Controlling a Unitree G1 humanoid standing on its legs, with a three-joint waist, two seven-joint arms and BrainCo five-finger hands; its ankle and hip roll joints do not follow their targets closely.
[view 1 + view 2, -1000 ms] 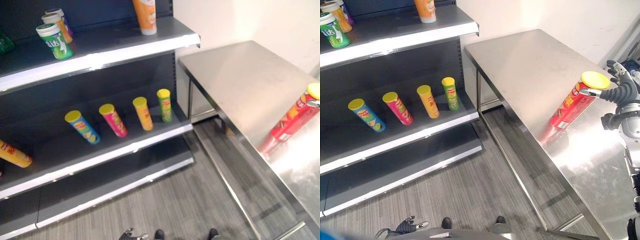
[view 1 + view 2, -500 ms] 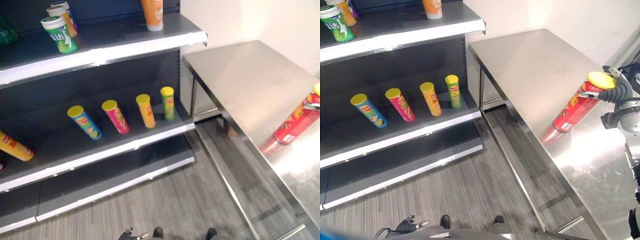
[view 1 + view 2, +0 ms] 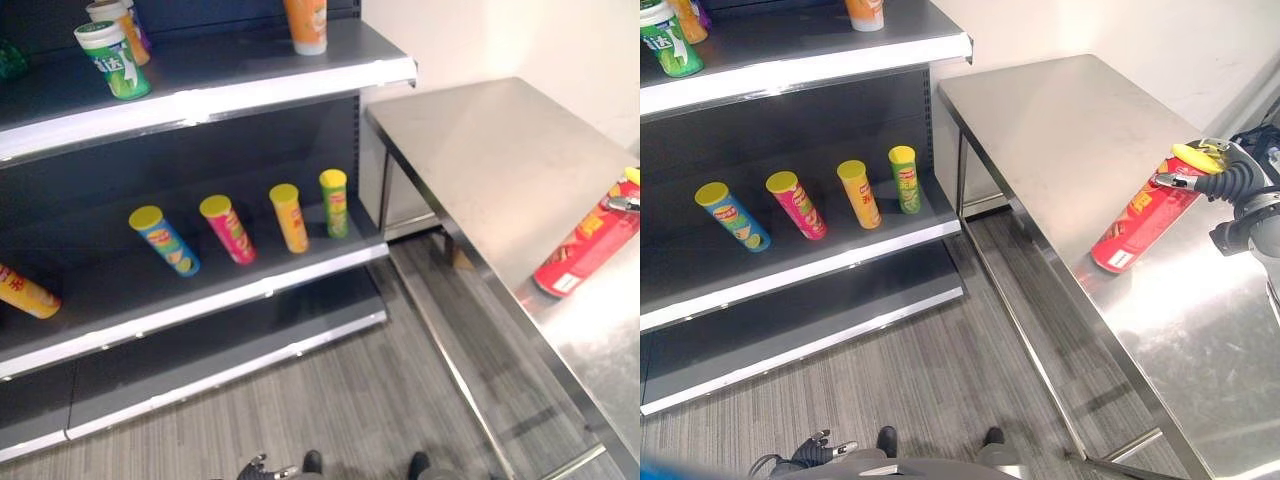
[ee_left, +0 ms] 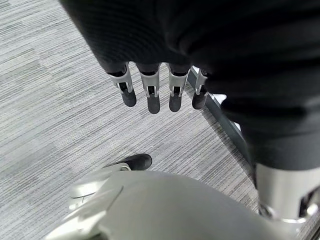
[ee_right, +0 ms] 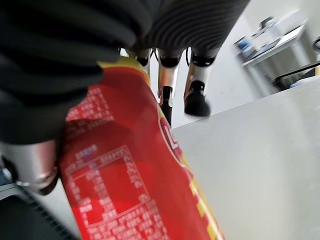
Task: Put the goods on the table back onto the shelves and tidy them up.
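Your right hand [image 3: 1230, 190], fingers curled round the red can's [image 3: 1140, 222] capped end, has tipped it lower, base lifted near the table's [image 3: 1060, 130] front edge; shelving comes next. Left hand [image 4: 155, 92] hangs relaxed.

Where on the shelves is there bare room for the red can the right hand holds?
Middle shelf: bare between the orange can standing at the left and the blue can; four cans crowd its right half. Top shelf: bare between the green tub and orange tub. The right hand holds the red cylindrical can.
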